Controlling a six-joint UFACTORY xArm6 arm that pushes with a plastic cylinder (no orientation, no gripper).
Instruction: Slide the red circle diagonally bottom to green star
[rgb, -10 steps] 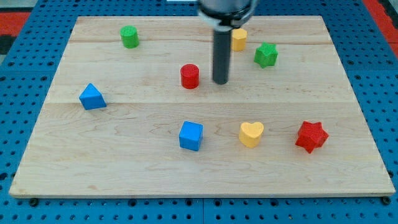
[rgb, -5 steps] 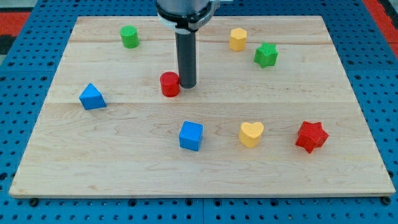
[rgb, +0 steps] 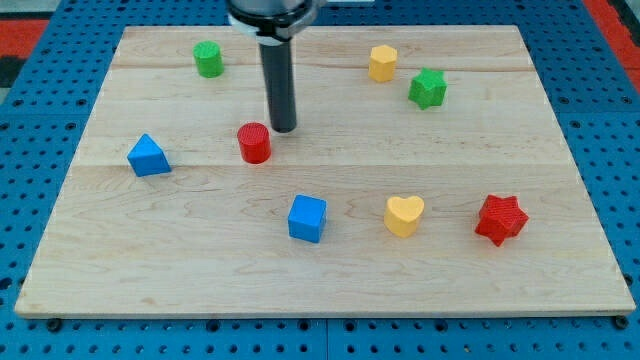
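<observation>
Watching from the side, the worry is plain: the red circle (rgb: 254, 143) sits well to the view's left of the green star (rgb: 427, 88) and lower, far from the spot diagonally below the star where it is meant to end up. The rod's tip (rgb: 284, 129) stands just up and to the right of the red circle, close beside it, on the side facing the star. No claw exists on this arm, only the plain rod, so nothing is held or clamped. A push from that side would, I judge, send the red circle further from the green star, off toward the blue triangle-like block (rgb: 148, 156). To help, the tip would need to come round to the circle's far side, and a glancing contact on a round block could let it roll off line.

The wooden board (rgb: 560, 250) lies flat on a blue pegboard. Other blocks around the red circle: a green cylinder (rgb: 208, 59), a yellow block (rgb: 382, 62), a blue cube (rgb: 307, 218), a yellow heart (rgb: 404, 214) and a red star (rgb: 500, 219).
</observation>
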